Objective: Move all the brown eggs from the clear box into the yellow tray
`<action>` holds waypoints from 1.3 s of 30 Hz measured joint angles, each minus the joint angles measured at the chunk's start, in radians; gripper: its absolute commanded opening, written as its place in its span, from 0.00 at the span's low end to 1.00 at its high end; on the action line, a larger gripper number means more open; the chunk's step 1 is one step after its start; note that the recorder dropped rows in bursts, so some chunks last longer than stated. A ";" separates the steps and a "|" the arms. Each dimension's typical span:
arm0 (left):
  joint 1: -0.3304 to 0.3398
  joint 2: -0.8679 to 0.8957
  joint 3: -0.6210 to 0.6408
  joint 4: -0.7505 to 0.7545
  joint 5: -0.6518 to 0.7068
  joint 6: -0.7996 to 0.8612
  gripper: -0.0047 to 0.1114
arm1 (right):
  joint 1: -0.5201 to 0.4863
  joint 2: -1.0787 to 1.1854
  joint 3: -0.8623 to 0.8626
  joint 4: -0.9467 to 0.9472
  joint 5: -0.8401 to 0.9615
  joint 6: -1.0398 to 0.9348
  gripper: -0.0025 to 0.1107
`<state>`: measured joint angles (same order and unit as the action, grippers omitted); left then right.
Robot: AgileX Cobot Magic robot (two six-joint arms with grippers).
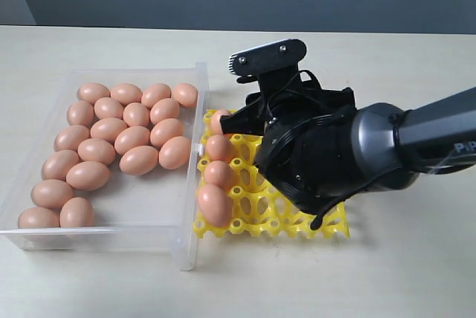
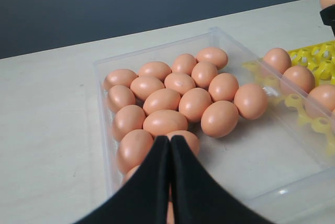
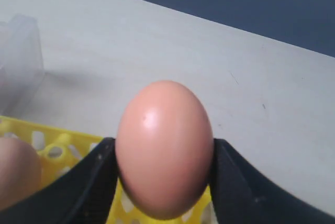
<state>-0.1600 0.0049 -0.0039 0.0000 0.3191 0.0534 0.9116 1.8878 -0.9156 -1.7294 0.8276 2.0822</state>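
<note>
Our right pincer (image 3: 165, 174) holds one brown egg (image 3: 164, 140) by its sides, just above the edge of the yellow tray (image 1: 256, 206) on the counter (image 1: 387, 266). Four more sit in the tray's row beside the clear box (image 1: 190, 221). Many brown eggs (image 1: 111, 131) lie in that box. Our left pincer (image 2: 170, 182) hangs over them, pressed closed.

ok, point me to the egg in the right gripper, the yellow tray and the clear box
held egg (image 3: 164, 148): right wrist view, middle of its shell.
yellow tray (image 1: 260, 214): exterior view, bare lattice near its front edge.
clear box (image 1: 97, 242): exterior view, its front wall.
</note>
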 measured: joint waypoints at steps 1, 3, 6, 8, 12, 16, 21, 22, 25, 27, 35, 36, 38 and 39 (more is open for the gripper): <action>0.000 0.000 0.000 0.000 0.000 0.000 0.04 | 0.000 0.009 0.000 0.000 0.000 0.000 0.02; 0.000 0.000 0.000 0.000 0.000 0.000 0.04 | 0.000 0.030 0.000 0.000 0.000 0.000 0.02; 0.000 0.000 0.000 0.000 0.000 0.000 0.04 | 0.000 0.058 -0.004 0.000 -0.003 0.000 0.02; 0.000 0.000 0.000 0.000 0.000 0.000 0.04 | 0.000 0.072 -0.018 0.000 -0.009 0.000 0.02; 0.000 0.000 0.000 0.000 0.000 0.000 0.04 | 0.000 0.095 -0.055 0.000 -0.032 0.000 0.02; 0.000 0.000 0.000 0.000 0.000 0.000 0.04 | 0.000 0.121 -0.092 -0.002 -0.045 0.000 0.02; 0.000 0.000 0.000 0.000 0.000 0.000 0.04 | 0.000 0.163 -0.124 -0.002 -0.061 0.000 0.02; 0.000 0.000 0.000 0.000 0.000 0.000 0.04 | 0.000 0.169 -0.130 -0.002 -0.065 0.000 0.02; 0.000 0.000 0.000 0.000 0.000 0.000 0.04 | 0.000 0.181 -0.133 -0.004 -0.069 0.000 0.02; 0.000 0.000 0.000 0.000 0.000 0.000 0.04 | 0.000 0.181 -0.133 -0.004 -0.071 0.000 0.02; 0.000 0.000 0.000 0.000 0.000 0.000 0.04 | 0.000 0.181 -0.135 -0.004 -0.071 0.000 0.39; 0.000 0.000 0.000 0.000 0.000 0.000 0.04 | 0.000 0.181 -0.135 -0.004 -0.071 0.000 0.44; 0.000 0.000 0.000 0.000 0.000 0.000 0.04 | 0.000 0.181 -0.135 -0.004 -0.071 -0.002 0.48; 0.000 0.000 0.000 0.000 0.000 0.000 0.04 | 0.000 0.181 -0.135 -0.004 -0.071 -0.009 0.49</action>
<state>-0.1600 0.0049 -0.0039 0.0000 0.3191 0.0534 0.9116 2.0693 -1.0506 -1.7332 0.7564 2.0736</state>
